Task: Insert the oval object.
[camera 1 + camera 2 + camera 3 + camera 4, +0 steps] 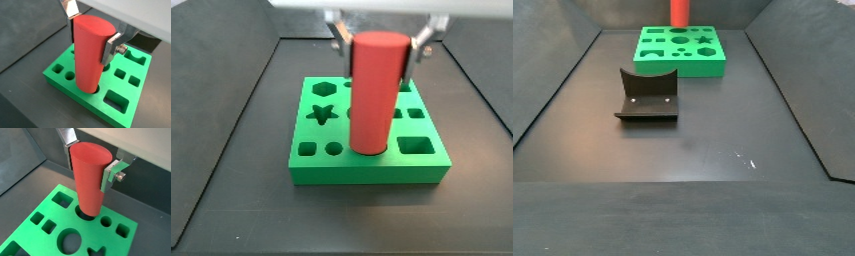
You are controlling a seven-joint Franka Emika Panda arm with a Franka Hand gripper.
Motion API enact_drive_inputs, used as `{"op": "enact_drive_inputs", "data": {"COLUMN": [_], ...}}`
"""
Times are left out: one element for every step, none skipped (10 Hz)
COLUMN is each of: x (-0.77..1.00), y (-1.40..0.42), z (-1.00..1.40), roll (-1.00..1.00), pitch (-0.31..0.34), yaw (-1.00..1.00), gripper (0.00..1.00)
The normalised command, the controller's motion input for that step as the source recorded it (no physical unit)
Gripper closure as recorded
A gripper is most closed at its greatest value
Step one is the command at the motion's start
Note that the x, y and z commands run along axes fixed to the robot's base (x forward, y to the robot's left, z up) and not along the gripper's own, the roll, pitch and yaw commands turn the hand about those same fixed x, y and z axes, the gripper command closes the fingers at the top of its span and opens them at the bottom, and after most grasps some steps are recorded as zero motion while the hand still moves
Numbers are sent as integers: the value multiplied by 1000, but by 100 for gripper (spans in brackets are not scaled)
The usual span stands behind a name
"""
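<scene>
Insertion step, by the look of it. Tool clamped on the upper part of the red peg, silver fingers pressed to either side, directly over the green block. Peg upright, lower end at a hole in the block — already entered or just at the rim, hard to tell from both wrist views. In a side view, peg standing over the block toward its near edge, most of its length above the surface. In a side view, block at the far end of the worktop, dark fixture in front. Next, probably: straight push down, keeping the oval lined up with the hole — then release once seated.
</scene>
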Motion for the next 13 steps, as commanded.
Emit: {"op": "enact_drive_inputs", "data": {"x": [249, 306, 157, -89, -266, -394, -426, -254, 0, 0, 0, 0, 0], "y": [0, 0, 49, 80, 83, 143, 171, 29, -9, -34, -26, -6, 0], "z": [-337, -343, -306, -171, -186, -134, -120, -174, -380, -469, -454, -349, -314], "roll": [151, 146, 161, 34, 0, -11, -37, -26, 0, 0, 17, 40, 33], "pitch": [44, 51, 36, 0, -43, -80, -116, -113, -71, -86, -111, -67, -10], "yaw": [-29, -40, -9, -49, -43, -9, -9, 0, 0, 0, 0, 0, 0], "gripper": [100, 100, 100, 100, 100, 100, 100, 100, 100, 100, 100, 100, 100]}}
